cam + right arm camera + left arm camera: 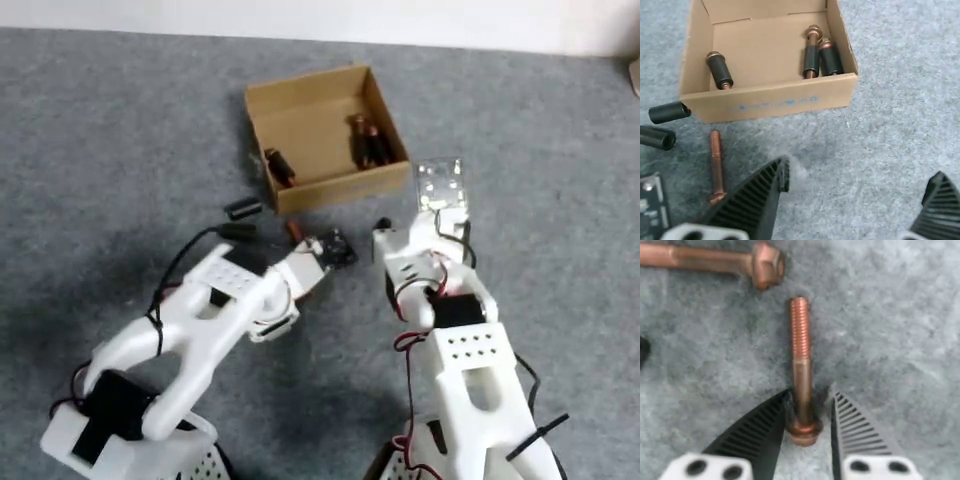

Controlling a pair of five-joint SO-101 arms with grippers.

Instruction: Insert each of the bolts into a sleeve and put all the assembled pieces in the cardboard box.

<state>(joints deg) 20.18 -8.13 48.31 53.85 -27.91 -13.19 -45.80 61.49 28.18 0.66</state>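
A copper bolt [801, 355] lies on the grey carpet, and my left gripper [809, 395] is closing with its black fingers on either side of the bolt's shank, just above the head. A second bolt [715, 259] lies crosswise beyond it. In the high view the left arm [285, 280] sits just in front of the cardboard box [345, 188], with a bolt [293, 230] beside it. Two black sleeves [670, 111] [657, 137] lie by the box's front corner. Three assembled pieces [811, 52] lie inside the box. My right gripper [855, 195] hangs wide open and empty over bare carpet in front of the box.
The box [770, 100] has an open top and low walls. Both arm bases stand at the near edge of the carpet. Bare carpet stretches to the right of the box and to the far left.
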